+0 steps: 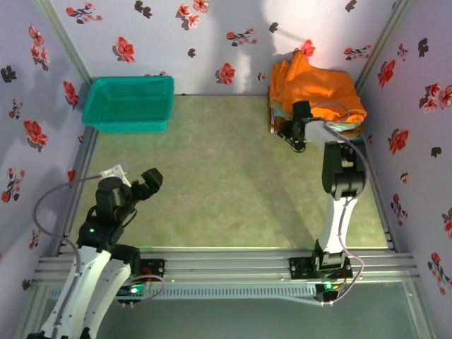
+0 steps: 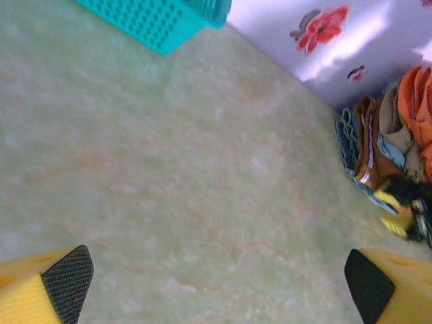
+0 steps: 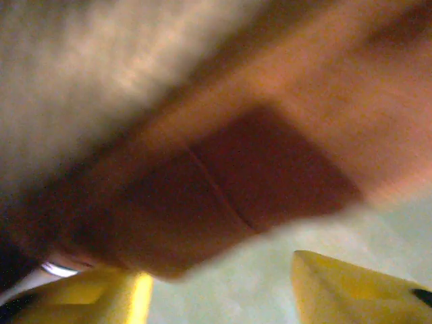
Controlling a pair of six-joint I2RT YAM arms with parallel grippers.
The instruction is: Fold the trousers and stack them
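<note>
The orange trousers (image 1: pixel 318 81) lie bunched on top of a stack of folded garments (image 1: pixel 274 116) in the far right corner. In the left wrist view the trousers (image 2: pixel 418 101) show at the right edge, over the stack (image 2: pixel 368 145). My right gripper (image 1: pixel 297 141) sits at the stack's near side. Its yellow fingers (image 3: pixel 337 287) stand apart with bare table between them, open, and a blurred brown folded garment (image 3: pixel 223 182) hangs just above them. My left gripper (image 1: pixel 146 185) hovers over the near left of the table, wide open (image 2: pixel 216 287) and holding nothing.
A teal basket (image 1: pixel 129 103) stands at the far left by the wall, and its corner (image 2: pixel 155 20) shows in the left wrist view. Flowered walls close in the table on three sides. The green table top (image 1: pixel 226 176) stretches between the two arms.
</note>
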